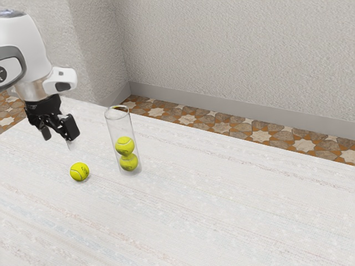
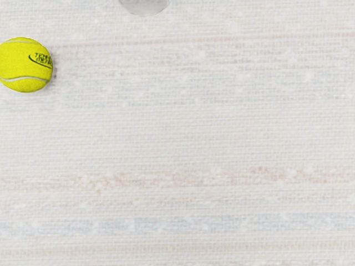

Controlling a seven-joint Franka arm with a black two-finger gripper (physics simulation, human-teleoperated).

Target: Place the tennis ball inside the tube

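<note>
- Loose tennis ball (image 1: 79, 172), yellow and seamed, is seen resting on the tabletop (image 1: 222, 216), lower than the pincer (image 1: 59, 137) and not gripped by it.
- Light weight, springy felt and little fragility are suggested; good friction is expected, though rolling could be caused by a nudge. It is best taken across its widest part, from opposite sides, once the pincer has been centred above.
- Released and empty, the pincer is held above the tabletop, its fingers parted.
- Clear tube (image 1: 113, 133) is stood upright toward the exterior view's right from the pincer; inside, an upper ball (image 1: 125, 146) is stacked on a lower ball (image 1: 128, 162), with room left above.
- Pale cloth-like weave, faintly striped, is shown across the tabletop beneath the pincer.
- Beyond the pincer and table, a floor (image 1: 260, 136) is patterned in brown and cream, bounded by a grey baseboard (image 1: 222, 110) and rough pale wall (image 1: 238, 50).
</note>
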